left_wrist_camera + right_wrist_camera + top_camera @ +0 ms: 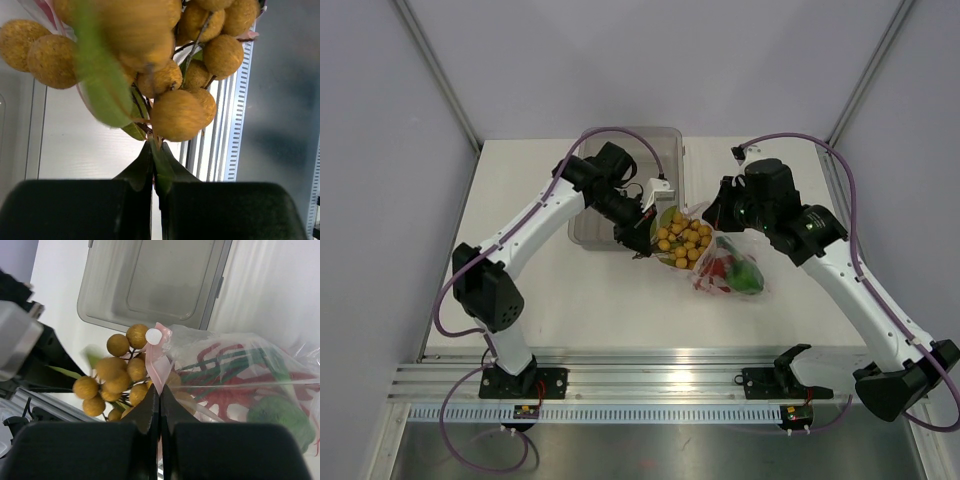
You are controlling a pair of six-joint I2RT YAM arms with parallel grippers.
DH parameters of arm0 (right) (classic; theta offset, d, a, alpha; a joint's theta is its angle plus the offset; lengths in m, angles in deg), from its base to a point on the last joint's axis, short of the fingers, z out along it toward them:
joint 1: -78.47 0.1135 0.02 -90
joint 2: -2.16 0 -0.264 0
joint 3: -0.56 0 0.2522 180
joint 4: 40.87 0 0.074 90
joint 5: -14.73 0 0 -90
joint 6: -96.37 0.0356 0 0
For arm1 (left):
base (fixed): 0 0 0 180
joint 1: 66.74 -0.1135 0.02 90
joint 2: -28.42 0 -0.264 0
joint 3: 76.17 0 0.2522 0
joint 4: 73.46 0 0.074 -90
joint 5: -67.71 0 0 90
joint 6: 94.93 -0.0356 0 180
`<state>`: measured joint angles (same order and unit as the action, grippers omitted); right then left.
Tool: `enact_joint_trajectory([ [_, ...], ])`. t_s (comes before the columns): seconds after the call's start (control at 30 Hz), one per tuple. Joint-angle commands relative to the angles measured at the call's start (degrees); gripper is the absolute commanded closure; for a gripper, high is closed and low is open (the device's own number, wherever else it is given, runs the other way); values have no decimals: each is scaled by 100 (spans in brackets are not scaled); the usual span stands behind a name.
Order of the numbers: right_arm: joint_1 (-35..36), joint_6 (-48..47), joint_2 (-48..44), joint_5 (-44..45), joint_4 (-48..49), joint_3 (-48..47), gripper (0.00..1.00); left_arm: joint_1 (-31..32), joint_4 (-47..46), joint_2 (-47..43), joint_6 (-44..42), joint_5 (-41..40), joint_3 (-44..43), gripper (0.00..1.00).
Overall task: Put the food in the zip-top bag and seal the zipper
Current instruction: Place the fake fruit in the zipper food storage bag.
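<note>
Insertion: ball cluster (117, 370) at zip-top bag (235, 375) mouth.
Left pincer (156, 187) clamps stem (155, 150); right pincer (160, 405) pinches zipper (156, 362); cluster must next advance past the latter.

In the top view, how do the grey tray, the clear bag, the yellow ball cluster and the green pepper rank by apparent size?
Largest to smallest:
1. grey tray
2. clear bag
3. yellow ball cluster, clearly smaller than the bag
4. green pepper, inside the bag

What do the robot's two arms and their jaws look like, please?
The left arm and right arm match: white tubular links between chunky black joints, on black bases. A thin purple cable loops loosely along each. The jaws are plain, blocky and black.
</note>
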<state>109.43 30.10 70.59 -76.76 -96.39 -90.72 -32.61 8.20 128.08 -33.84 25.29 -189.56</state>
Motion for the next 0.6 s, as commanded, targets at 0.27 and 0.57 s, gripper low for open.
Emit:
enact_joint_trajectory([
  [0.27,-2,-96,-163,-228,361,-185,100,217,-110,247,402,-494,-276,100],
  [0.57,-11,106,48,-738,607,-176,100,524,126,633,834,-1320,-961,100],
])
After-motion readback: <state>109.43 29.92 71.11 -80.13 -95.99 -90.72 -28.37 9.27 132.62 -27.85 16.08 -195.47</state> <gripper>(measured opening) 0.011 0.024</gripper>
